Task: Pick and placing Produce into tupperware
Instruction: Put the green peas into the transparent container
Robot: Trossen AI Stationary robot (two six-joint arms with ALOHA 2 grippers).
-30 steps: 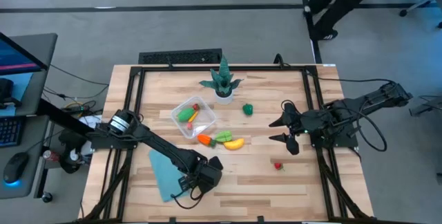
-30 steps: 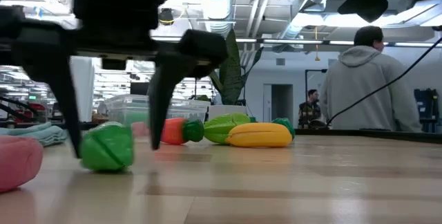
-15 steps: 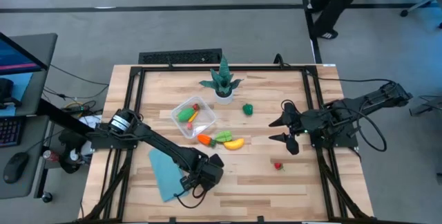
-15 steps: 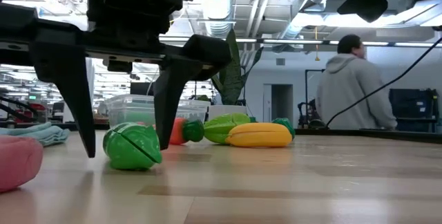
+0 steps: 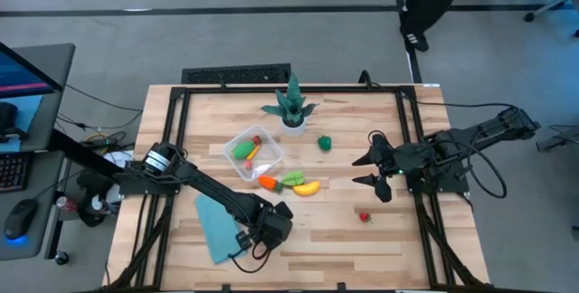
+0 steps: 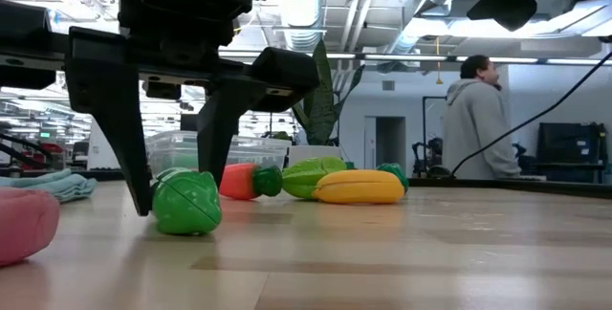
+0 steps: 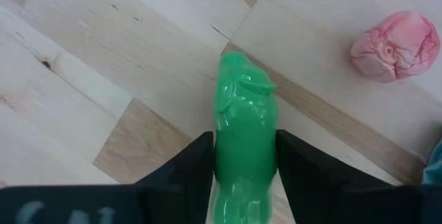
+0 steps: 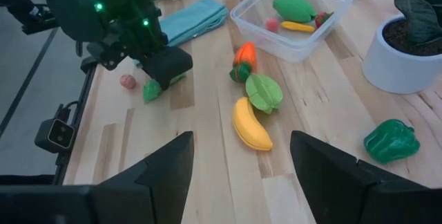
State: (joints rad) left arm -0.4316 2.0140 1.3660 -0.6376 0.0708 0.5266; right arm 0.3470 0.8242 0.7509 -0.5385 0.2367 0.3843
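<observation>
My left gripper (image 6: 177,195) stands over the near middle of the table (image 5: 380,239), shut on a green produce piece (image 6: 185,202). My right gripper (image 5: 375,171) waits open above the table's right side. The clear tupperware (image 5: 254,153) sits left of centre, with green, yellow and red pieces inside. An orange carrot (image 5: 267,183), a green leafy piece (image 5: 291,179) and a yellow banana (image 5: 308,187) lie just near of it. A green pepper (image 5: 324,143), a red strawberry (image 5: 365,216) and a pink piece (image 7: 395,46) lie apart on the wood. My left gripper pinches the green produce piece between its two fingers, one finger (image 7: 197,156) on each long side (image 7: 228,148). The fingers come from above, pointing down, and lie across the piece. The piece rests on the table, its free end (image 7: 238,68) sticking out past the fingers.
A folded light-blue cloth (image 5: 215,225) lies left of my left gripper. A spiky teal plant in a white pot (image 5: 291,108) stands at the far edge. Bare wood stretches along the near right part of the table. A person (image 6: 475,119) stands in the room beyond.
My left gripper has shut on the green piece; the gap between its fingers has narrowed. The green piece has slid a little toward the table's right. The person in the room beyond has walked off to one side.
</observation>
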